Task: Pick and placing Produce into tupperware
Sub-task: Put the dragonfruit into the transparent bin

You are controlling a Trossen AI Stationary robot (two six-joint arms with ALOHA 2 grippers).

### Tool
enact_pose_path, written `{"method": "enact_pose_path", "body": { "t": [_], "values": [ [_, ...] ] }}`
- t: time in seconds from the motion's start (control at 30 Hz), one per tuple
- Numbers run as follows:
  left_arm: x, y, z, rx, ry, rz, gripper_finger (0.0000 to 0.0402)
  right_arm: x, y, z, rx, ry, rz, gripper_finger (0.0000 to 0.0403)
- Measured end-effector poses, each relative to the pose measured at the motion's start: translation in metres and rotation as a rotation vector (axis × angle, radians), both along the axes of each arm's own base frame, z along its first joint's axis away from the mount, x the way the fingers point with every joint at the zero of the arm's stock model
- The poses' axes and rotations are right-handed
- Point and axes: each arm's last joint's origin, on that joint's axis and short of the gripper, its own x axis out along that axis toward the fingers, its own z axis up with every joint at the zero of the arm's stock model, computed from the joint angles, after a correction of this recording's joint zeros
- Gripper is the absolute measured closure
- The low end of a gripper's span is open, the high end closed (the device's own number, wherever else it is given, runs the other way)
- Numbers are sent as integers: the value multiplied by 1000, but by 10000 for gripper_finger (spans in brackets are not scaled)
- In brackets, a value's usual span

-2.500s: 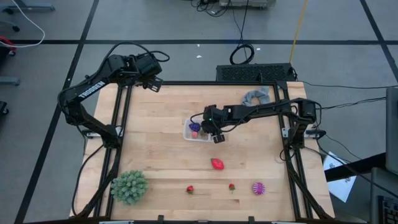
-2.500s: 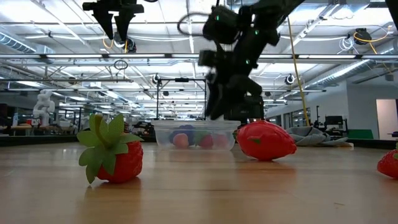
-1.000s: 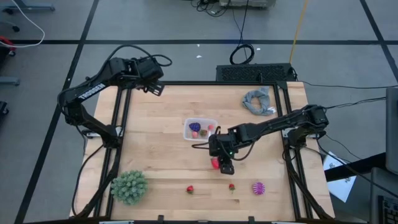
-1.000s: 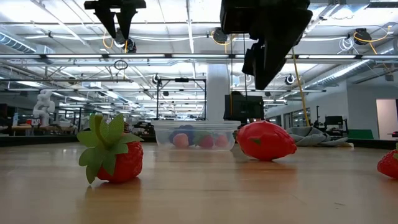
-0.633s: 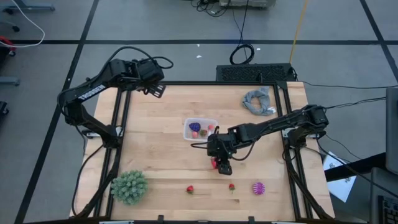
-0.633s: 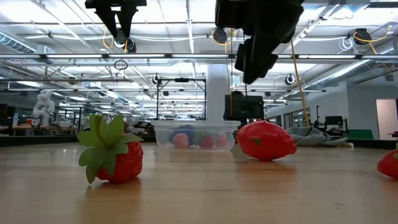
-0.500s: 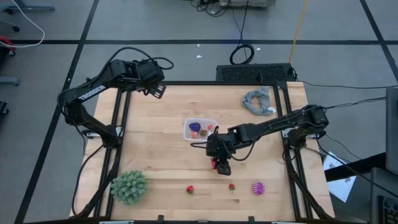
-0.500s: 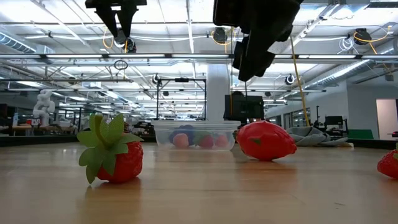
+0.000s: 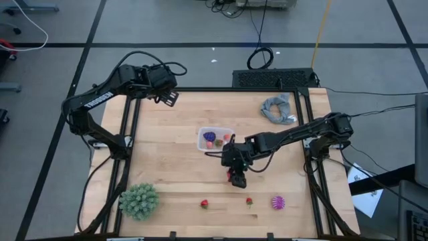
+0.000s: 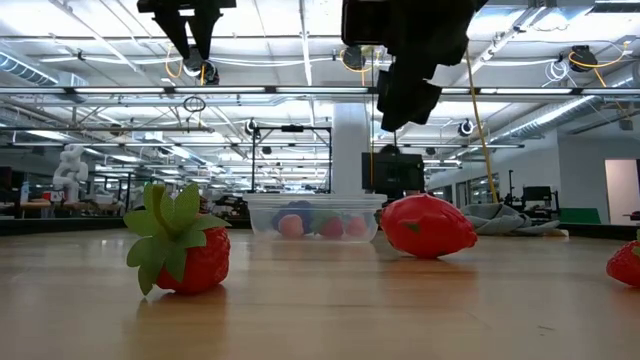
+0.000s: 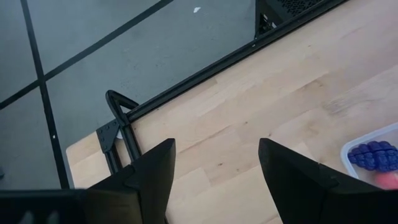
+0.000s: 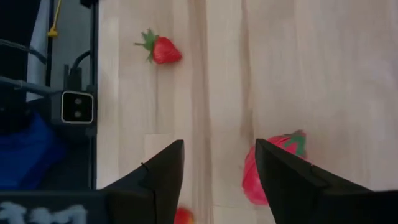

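Observation:
The clear tupperware [image 9: 215, 139] stands mid-table and holds purple, pink and red fruit [image 10: 312, 222]. A large red strawberry [image 10: 428, 226] lies on its side on the wood just near of the tub. My right gripper [image 12: 219, 149] hangs open well above it [image 10: 405, 95]. In the right wrist view, one finger partly hides the strawberry [image 12: 273, 167]. Two small strawberries [image 9: 204, 203] [image 9: 249, 200] and a magenta spiky ball [image 9: 277, 202] lie near the front edge. My left gripper [image 11: 216, 149] waits open, high over the far left corner [image 9: 164, 94].
A large green spiky ball [image 9: 139, 201] sits at the near left. A grey cloth [image 9: 277, 108] lies at the far right. A small camera [image 12: 77, 107] is mounted at the table's front edge. Bare wood lies between the tub and the left rail.
My right gripper has moved from over the tub to above the large strawberry and has turned well round. The strawberry and the tub have not moved.

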Motion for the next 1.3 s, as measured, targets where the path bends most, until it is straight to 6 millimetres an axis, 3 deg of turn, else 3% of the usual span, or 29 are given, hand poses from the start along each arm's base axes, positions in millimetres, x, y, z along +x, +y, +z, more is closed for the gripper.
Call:
{"method": "enact_pose_path", "body": {
  "t": [0.4, 1.0, 1.17, 1.3],
  "values": [
    [0, 0, 0, 0, 0, 0, 165, -4, 0, -3, -13, 48, 8, 133],
    [0, 0, 0, 0, 0, -1, 165, -5, 2, -2, -63, -2, 116, 133],
    [0, 0, 0, 0, 0, 0, 165, -5, 2, -3, -31, 37, 40, 131],
    [0, 0, 0, 0, -1, 0, 165, -7, -1, 1, -108, 80, -8, 131]
  ]
}}
